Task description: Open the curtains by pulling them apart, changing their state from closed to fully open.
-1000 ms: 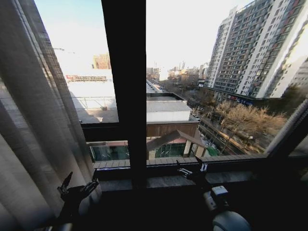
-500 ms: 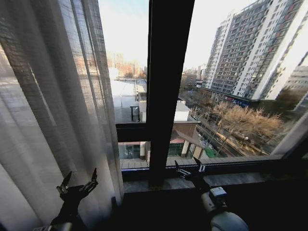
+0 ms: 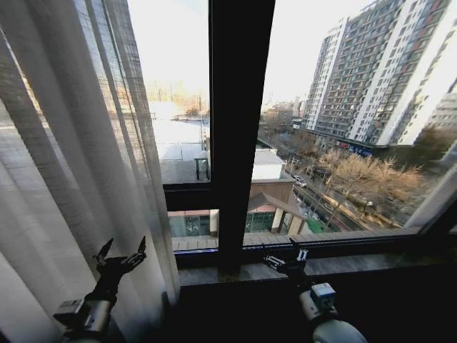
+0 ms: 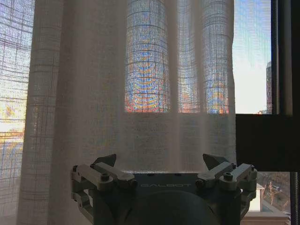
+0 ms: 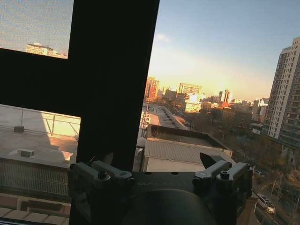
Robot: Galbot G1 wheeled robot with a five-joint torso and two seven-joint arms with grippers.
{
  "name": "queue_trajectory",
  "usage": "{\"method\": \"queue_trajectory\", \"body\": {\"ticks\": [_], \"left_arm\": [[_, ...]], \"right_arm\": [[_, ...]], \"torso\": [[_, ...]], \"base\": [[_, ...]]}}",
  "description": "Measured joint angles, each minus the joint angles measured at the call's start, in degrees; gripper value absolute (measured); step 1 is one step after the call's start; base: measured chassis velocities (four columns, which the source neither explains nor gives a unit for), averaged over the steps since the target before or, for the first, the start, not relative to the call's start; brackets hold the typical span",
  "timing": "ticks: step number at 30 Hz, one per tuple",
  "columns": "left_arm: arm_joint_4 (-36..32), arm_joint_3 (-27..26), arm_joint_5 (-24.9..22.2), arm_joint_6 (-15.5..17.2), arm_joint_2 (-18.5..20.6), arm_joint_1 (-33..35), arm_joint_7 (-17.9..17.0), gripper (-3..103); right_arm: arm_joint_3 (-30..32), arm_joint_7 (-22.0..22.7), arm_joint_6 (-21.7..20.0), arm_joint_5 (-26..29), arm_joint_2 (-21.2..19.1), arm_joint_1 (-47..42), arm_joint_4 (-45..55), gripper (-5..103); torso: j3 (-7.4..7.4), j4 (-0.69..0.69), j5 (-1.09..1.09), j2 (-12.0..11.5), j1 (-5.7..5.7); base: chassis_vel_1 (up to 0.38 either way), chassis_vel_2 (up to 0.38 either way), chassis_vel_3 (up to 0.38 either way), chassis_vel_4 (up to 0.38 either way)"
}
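**Curtains gathered at the left of the window**

Curtains (image 3: 64, 164) of sheer white, finely woven fabric with long vertical pleats are seen bunched on the left side of the window. The left end effector (image 3: 121, 255) is held with fingers spread, released, just in front of the fabric's lower folds; no cloth is gripped between them. In the left wrist view the pleated panel hangs directly ahead of the spread fingers (image 4: 104, 172). The right end effector (image 3: 287, 259) is likewise released, raised near the window sill (image 3: 371, 236), beside the dark vertical window frame bar (image 3: 239, 128).
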Motion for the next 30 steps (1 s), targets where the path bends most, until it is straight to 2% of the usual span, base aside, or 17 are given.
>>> {"method": "queue_trajectory", "body": {"ticks": [6,8,9,11,15,17,19,20,23,25,29,30], "left_arm": [[3.78,1.54,-2.01,1.44,3.13,-4.62,0.43,100],[6.15,2.68,-2.79,1.90,4.79,-7.02,1.55,103],[7.18,3.10,-3.03,2.00,5.38,-7.96,1.78,98],[8.26,3.49,-3.32,2.06,5.99,-8.83,2.02,98],[11.05,4.75,-4.32,2.30,7.76,-11.54,3.05,77],[11.19,4.85,-4.39,2.35,7.84,-11.68,3.09,77],[11.78,5.33,-4.93,2.68,8.31,-12.37,3.33,66],[11.78,5.33,-4.93,2.68,8.31,-12.37,3.33,66],[11.96,5.47,-5.54,2.84,8.99,-12.59,3.61,50],[11.97,5.47,-5.71,2.86,9.19,-12.59,3.65,50],[11.82,5.01,-6.22,2.93,9.73,-12.23,3.70,28],[11.82,5.01,-6.22,2.93,9.73,-12.23,3.70,28]], "right_arm": [[0.28,0.01,0.15,-0.36,0.70,0.70,-1.23,100],[0.58,0.03,0.28,-0.48,1.07,1.29,-2.12,100],[0.68,0.03,0.32,-0.56,1.28,1.53,-2.50,100],[0.71,0.03,0.35,-0.63,1.51,1.70,-2.78,100],[0.73,0.08,0.43,-1.11,2.51,1.98,-3.79,100],[0.74,0.09,0.44,-1.15,2.59,1.99,-3.86,100],[0.90,0.18,0.45,-1.37,2.97,2.04,-4.18,100],[0.90,0.18,0.45,-1.37,2.97,2.04,-4.18,100],[1.15,0.27,0.45,-1.48,3.27,2.21,-4.40,100],[1.16,0.29,0.45,-1.48,3.33,2.25,-4.43,100],[1.14,1.08,0.43,-1.49,3.55,2.36,-4.35,100],[1.14,1.08,0.43,-1.49,3.55,2.36,-4.35,100]], "torso": [[0.00,-0.01,0.04,0.00,0.00],[0.00,0.00,0.04,0.00,0.00],[0.00,0.00,0.02,0.00,0.00],[0.00,0.00,0.02,0.00,0.00],[0.00,-0.01,0.01,0.00,0.00],[0.00,-0.01,0.01,0.00,0.00],[0.00,0.00,0.03,0.00,0.01],[0.00,0.00,0.03,0.00,0.01],[0.00,0.00,0.03,0.00,0.01],[0.00,0.00,0.02,0.00,0.01],[0.00,0.00,0.02,0.00,0.01],[0.00,0.00,0.02,0.00,0.01]], "base": [[0.000,0.000,0.000,0.000],[0.000,0.000,0.000,0.000],[0.000,0.000,0.000,0.000],[0.000,0.000,0.000,0.000],[0.000,0.000,0.000,0.000],[0.000,0.000,0.000,0.000],[0.000,0.000,0.000,0.000],[0.000,0.000,0.000,0.000],[0.000,0.000,0.000,0.000],[0.000,0.000,0.000,0.000],[0.000,0.000,0.000,0.000],[0.000,0.000,0.000,0.000]]}}
